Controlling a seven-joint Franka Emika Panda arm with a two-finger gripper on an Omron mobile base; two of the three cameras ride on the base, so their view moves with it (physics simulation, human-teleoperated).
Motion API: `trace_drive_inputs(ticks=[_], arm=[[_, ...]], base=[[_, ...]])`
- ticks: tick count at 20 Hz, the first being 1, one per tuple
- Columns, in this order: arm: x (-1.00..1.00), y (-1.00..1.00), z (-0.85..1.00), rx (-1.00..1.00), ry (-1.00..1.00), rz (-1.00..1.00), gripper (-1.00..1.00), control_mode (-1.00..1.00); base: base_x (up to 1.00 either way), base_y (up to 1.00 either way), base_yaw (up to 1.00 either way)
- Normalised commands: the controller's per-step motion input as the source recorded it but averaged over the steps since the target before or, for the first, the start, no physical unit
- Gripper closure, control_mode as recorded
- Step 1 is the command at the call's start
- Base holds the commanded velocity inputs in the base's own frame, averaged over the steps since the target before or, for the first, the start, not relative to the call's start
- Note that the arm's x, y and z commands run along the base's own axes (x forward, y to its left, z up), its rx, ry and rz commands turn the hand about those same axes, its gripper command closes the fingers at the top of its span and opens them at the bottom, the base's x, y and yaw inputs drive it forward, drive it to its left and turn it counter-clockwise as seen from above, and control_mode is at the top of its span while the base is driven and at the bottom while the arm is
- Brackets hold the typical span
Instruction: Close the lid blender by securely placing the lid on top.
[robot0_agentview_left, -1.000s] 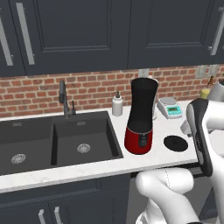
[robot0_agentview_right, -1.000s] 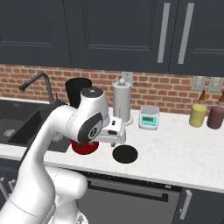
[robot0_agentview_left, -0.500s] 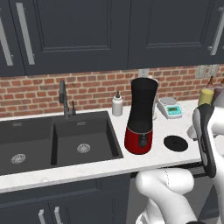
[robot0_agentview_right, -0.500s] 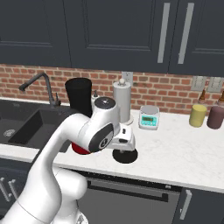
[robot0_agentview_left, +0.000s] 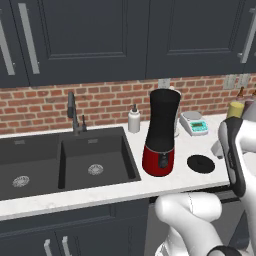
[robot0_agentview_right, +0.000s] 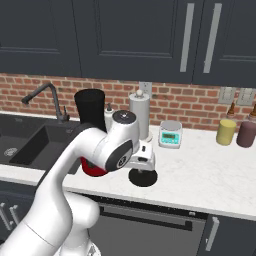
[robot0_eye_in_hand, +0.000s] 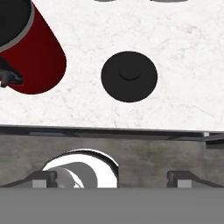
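hand view gives you the clearest read: the lid lies flat on the white counter, knob up, just beside the red base of the blender and apart from it. the gripper hangs above the counter's front edge, short of the lid, its two finger tips set as wide as they go with nothing between them.

in the left base view the blender stands upright near the sink, jar top uncovered, with the lid on the counter to its right. the right base view shows the hand high above the counter and short of the lid, with the kitchen scale well behind.

you're in the approach, i'd judge, with no grasp made yet. next you'd need to carry the hand forward until the lid sits centred between the fingers, then descend and close on it. the disc is thin and flat, so the fingers must reach low.
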Motion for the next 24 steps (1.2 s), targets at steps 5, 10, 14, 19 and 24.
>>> trace_drive_inputs(ticks=[5, 10, 14, 19, 24], arm=[[0.1, 0.0, -0.19, 0.0, 0.0, 0.03, -1.0, -1.0], [0.17, 0.01, -0.29, 0.0, 0.01, 0.03, -1.0, -1.0], [0.21, 0.0, -0.34, 0.0, 0.01, 0.03, -1.0, -1.0], [0.23, 0.0, -0.33, 0.0, 0.01, 0.04, -1.0, -1.0], [0.25, 0.0, -0.25, 0.0, 0.0, 0.04, -1.0, -1.0]], base=[[0.0, 0.0, 0.0], [0.0, 0.0, 0.0], [0.0, 0.0, 0.0], [0.0, 0.0, 0.0], [0.0, 0.0, 0.0]])
